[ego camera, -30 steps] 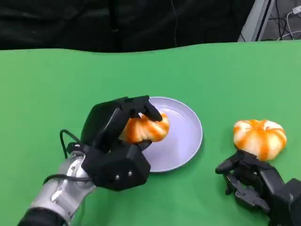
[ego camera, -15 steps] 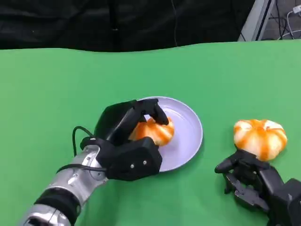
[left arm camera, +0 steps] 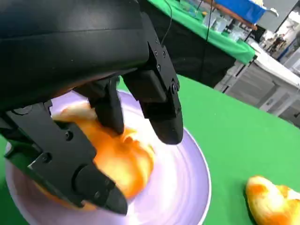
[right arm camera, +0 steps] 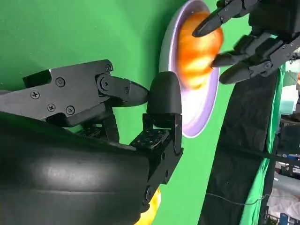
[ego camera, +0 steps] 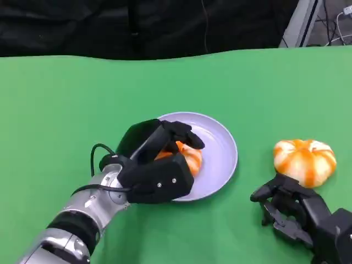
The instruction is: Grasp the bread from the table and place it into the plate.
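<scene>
Left hand (ego camera: pixel 157 170) fingers letting go of bread on plate (ego camera: pixel 223 159); looked light, soft, squashable, best gripped across sides. Right hand (ego camera: pixel 294 212) fingers closed, empty.

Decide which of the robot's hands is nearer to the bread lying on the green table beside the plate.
Right. The right hand sits just in front of that bread, fingers closed and not touching it. The left hand is farther off, over the plate, letting go of another bread.
</scene>
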Tool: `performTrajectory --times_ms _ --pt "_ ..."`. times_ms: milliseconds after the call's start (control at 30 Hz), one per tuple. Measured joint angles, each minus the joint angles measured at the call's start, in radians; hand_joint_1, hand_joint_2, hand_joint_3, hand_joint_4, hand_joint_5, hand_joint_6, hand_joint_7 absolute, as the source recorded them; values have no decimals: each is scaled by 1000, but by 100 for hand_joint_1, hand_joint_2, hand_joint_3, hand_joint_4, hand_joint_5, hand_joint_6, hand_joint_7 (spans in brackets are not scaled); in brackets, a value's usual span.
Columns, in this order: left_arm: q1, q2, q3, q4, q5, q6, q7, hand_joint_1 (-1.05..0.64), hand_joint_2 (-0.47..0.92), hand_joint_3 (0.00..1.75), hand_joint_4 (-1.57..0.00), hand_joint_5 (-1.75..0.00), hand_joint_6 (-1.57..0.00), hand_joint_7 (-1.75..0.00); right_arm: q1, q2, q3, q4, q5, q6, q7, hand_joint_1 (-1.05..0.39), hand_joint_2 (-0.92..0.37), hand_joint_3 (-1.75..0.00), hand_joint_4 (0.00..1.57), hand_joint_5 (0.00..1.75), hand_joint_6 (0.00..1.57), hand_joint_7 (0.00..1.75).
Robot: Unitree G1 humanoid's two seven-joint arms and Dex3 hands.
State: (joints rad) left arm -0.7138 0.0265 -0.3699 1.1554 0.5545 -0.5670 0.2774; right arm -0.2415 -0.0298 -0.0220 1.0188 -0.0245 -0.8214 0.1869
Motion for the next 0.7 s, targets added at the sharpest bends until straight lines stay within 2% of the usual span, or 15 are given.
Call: performTrajectory --times_ms 67,133,267,367,467,700 --pt "0 1 -8 0 4 1 1 -57 92 22 -75 -2 -71 0 0 0 0 0 0 0 0 -24 -92 -50 64 171 69 118" --pt "0 2 -17 -2 7 2 1 -68 92 32 -64 0 -60 0 0 0 0 -1 0 0 -1 -23 -92 -50 64 172 69 118" --pt "0 10 -18 -16 4 1 -4 -81 92 47 -42 0 -32 0 0 2 0 -1 1 1 1 -23 -92 -51 64 171 69 118" --pt "0 24 -18 -18 1 -13 -17 -88 92 57 -29 0 -18 0 0 2 0 -2 1 3 3 -22 -92 -51 64 170 70 119" --pt "0 41 -18 -18 -6 -25 -42 -95 92 66 -23 0 -15 0 0 3 -1 -3 2 5 5 -22 -92 -52 65 170 69 119" --pt "7 55 26 -45 -94 -68 -133 -101 92 75 -22 0 -17 -1 0 3 -1 -3 3 5 12 -23 -92 -51 64 171 68 120"
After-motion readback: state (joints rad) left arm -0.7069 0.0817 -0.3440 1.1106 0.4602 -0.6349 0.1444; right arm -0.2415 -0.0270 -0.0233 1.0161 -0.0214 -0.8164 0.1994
